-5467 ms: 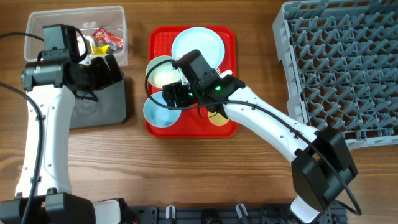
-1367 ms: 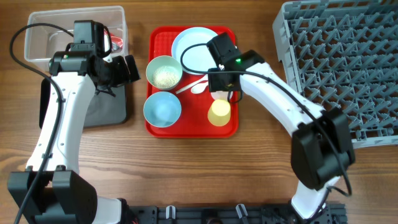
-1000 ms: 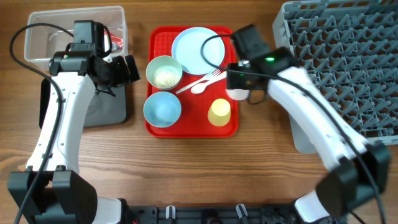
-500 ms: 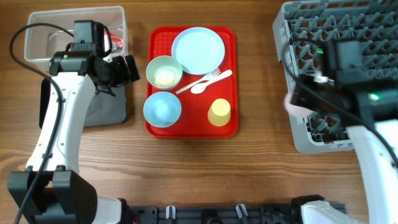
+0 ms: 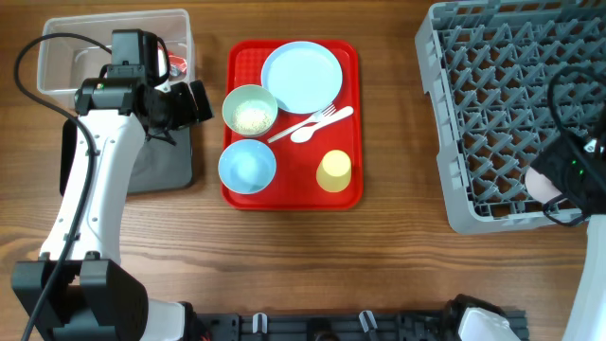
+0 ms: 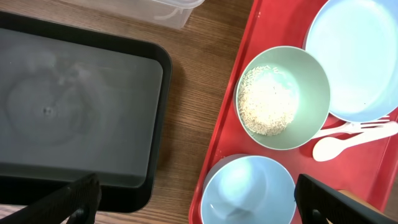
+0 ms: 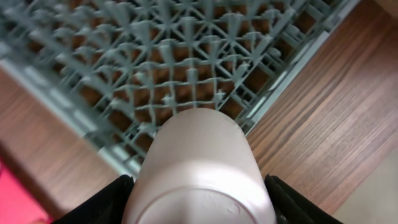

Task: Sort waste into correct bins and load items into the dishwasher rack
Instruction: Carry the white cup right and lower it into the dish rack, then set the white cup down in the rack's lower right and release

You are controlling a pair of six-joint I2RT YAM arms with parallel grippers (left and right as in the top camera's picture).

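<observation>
Far to the right of the red tray [image 5: 292, 200], the right gripper [image 7: 199, 200] holds the white cup [image 7: 198, 163]. Its jaws are partly open and press on the cup from both sides. The rack [image 5: 511, 95] stands well to the right of the red tray, and the cup is over the rack's near edge. I cannot tell if the cup touches the rack. Just left of the red tray, the left gripper [image 6: 202, 200] hangs over the gap between the red tray and the black tray [image 6: 74, 112]. Its jaws are wide open and hold nothing. On the red tray, the plate [image 5: 301, 78] lies at the far right. The rice bowl [image 6: 306, 79] sits at the far left with rice [image 6: 267, 109] in it. The empty bowl [image 5: 247, 166] sits at the near left, and the yellow cup [image 5: 333, 171] at the near right. The fork [image 5: 322, 117] and spoon [image 5: 305, 134] lie side by side in the middle of the red tray. The tub [image 5: 66, 47] is left of the red tray on the far side, with a red wrapper [image 5: 176, 64] in it.
</observation>
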